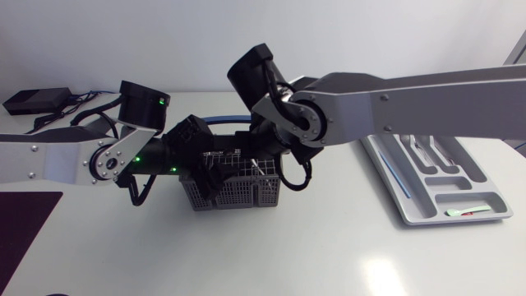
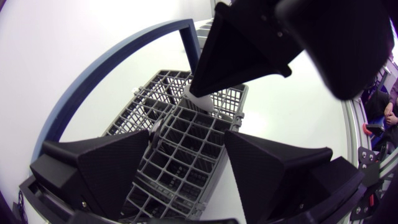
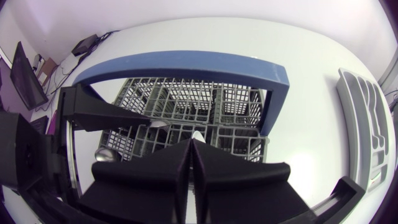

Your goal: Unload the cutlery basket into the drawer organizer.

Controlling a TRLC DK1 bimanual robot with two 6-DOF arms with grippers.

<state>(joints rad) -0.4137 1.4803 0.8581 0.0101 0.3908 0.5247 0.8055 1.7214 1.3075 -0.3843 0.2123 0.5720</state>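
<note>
While the basket [image 1: 238, 196] stands near the middle of the table [image 1: 329, 247], both arms meet over it, the left from the left edge and the right reaching in past the organizer [image 1: 411, 205]. The basket is a grey grid with a blue handle [image 3: 186, 65] arching over it.

From the left wrist view, the left hand [image 2: 188, 143] is spread wide around one end of the basket. Both fingers [image 2: 118, 168] stand apart on opposite sides, one over the grid and the other along the outer wall, and the hand is not clamped on the basket.

The right hand [image 3: 193, 144] points down into the basket, near the wall by one foot of the handle. Its fingers are pressed almost together on a thin white piece [image 3: 198, 135] whose tip shows just ahead of them. In the left wrist view that piece stands upright in a compartment under the right hand's finger. I cannot tell what kind of cutlery it is. A rounded metal piece [image 3: 104, 154] lies in the basket beside the left hand.

The organizer lies flat at the table's right side, well apart from the basket, with a green piece [image 1: 468, 212] in its nearest compartment. A black box [image 1: 37, 100] with cables sits at the far left corner.
</note>
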